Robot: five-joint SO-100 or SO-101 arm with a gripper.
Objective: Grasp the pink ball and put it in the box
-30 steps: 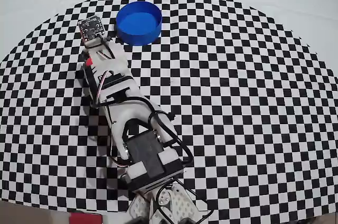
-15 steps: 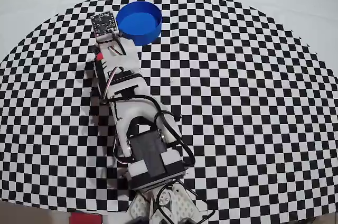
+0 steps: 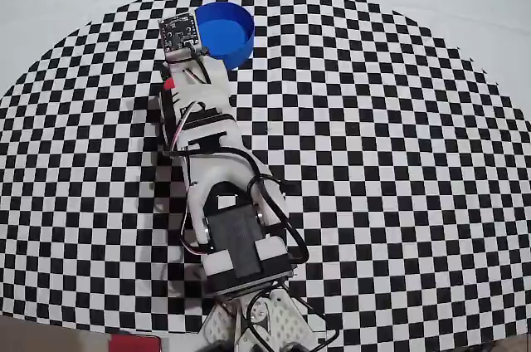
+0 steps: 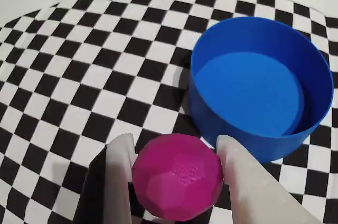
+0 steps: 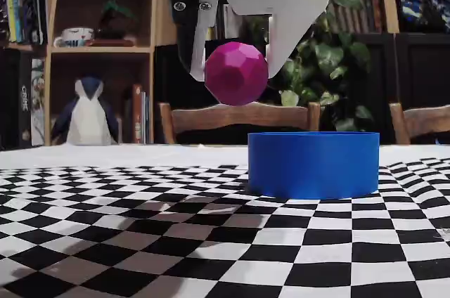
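Observation:
The faceted pink ball is pinched between two white fingers, well off the cloth. My gripper is shut on it. In the fixed view the ball hangs above the left rim of the box, with the gripper around it. The round blue box stands empty just ahead and right of the ball in the wrist view. From overhead the arm's camera board hides the ball, and the box sits right beside it.
A black-and-white checkered cloth covers the table. The arm's body stretches from the near edge toward the box. Chairs and bookshelves stand behind the table in the fixed view.
The arm has swung rightward and away from its base in the overhead view, bringing its tip from left of the box to the box's left rim.

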